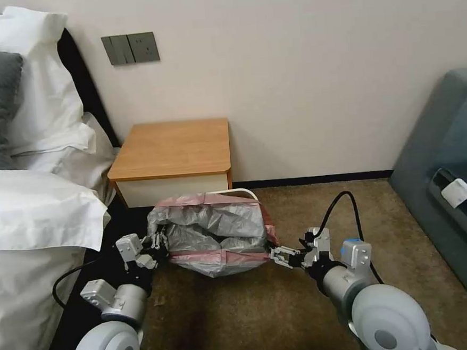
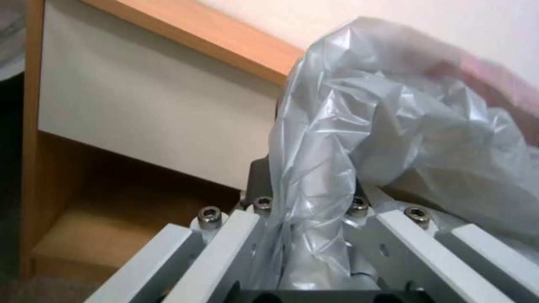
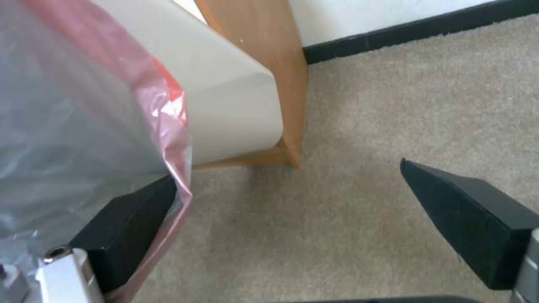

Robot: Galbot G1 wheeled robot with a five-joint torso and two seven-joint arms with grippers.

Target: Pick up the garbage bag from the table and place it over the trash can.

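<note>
Two grippers sit low over the brown carpet (image 1: 300, 213), one on each side of the thin, wrinkly, translucent grey plastic garbage bag (image 1: 211, 235) with its pinkish-red rim. In the head view the bag is draped over the small beige plastic trash can (image 1: 240, 191), of which only a curved strip of rolled rim peeks out at the far edge, just in front of the low wooden bedside table (image 1: 173, 147) with the orange-brown top and white front panel. The table top is well beyond both grippers, against the pale wall.

The left gripper (image 1: 155, 243) is at the bag's left side, and its fingers are pinched together on a fold of the grey plastic. In the left wrist view the film runs down between the metal finger links (image 2: 236, 235) and billows up beyond them, with the table's white panel and lower shelf behind.

The right gripper (image 1: 277, 255) is at the bag's right near corner. Its jaws stand wide apart: in the right wrist view one black pad (image 3: 129, 223) lies against the pinkish-red rim of the bag (image 3: 84, 126), while the other black pad (image 3: 471, 219) hangs over bare carpet, well clear of the plastic. Just past the nearer pad the beige wall of the can (image 3: 225, 105) shows beside the bag's edge, with the table's wooden leg behind it.
</note>
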